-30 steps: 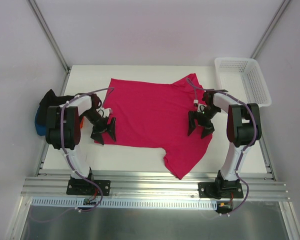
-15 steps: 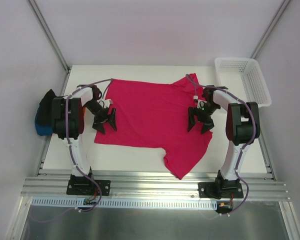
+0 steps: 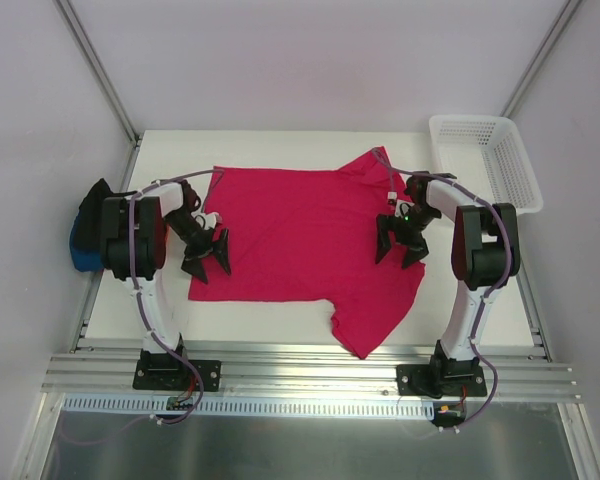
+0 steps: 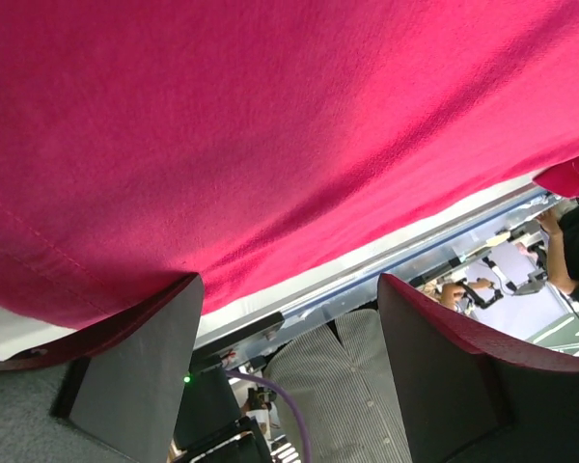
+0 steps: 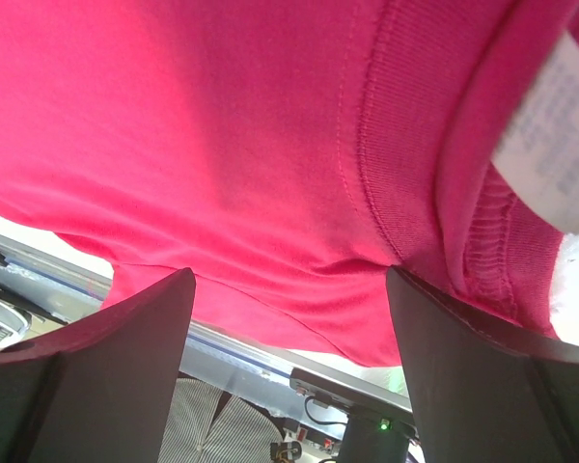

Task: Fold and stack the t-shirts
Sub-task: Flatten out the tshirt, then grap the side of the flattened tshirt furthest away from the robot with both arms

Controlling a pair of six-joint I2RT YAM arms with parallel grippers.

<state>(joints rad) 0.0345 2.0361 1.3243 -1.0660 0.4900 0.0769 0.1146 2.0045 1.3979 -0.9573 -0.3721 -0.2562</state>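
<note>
Crimson-pink t-shirt point(image 3: 300, 235) is spread flat in the middle of the table point(image 3: 280, 140), lying sideways: hem on its left, collar point(image 3: 375, 160) at the middle of its right edge, one sleeve point(image 3: 365, 330) sticking out toward the near table edge. Mostly smooth, with a few wrinkles by the near sleeve. The left jaws sit at the shirt's left hem, near its near-left corner. They are spread wide and grip nothing visible. In the left wrist view both fingers point(image 4: 135, 367) stand well apart, with the shirt point(image 4: 270, 125) filling the frame above them and its hem running just by the tips. The right jaws are over the shirt's right part, just near of the collar. They are also wide apart and hold nothing. The right wrist view shows its fingers point(image 5: 106, 376) split wide, the pink cloth point(image 5: 222, 125) behind them, the ribbed collar band point(image 5: 400, 145) and a white label point(image 5: 550, 135). The left arm point(image 3: 130, 240) stands left of the shirt, the right arm point(image 3: 485, 245) right of it. A black t-shirt point(image 3: 100, 200) and a blue t-shirt point(image 3: 80, 252) are bunched well left of the pink shirt, at the table's edge. A white mesh basket point(image 3: 510, 195) stands right of the shirt, beyond the far right corner, apart from it.
</note>
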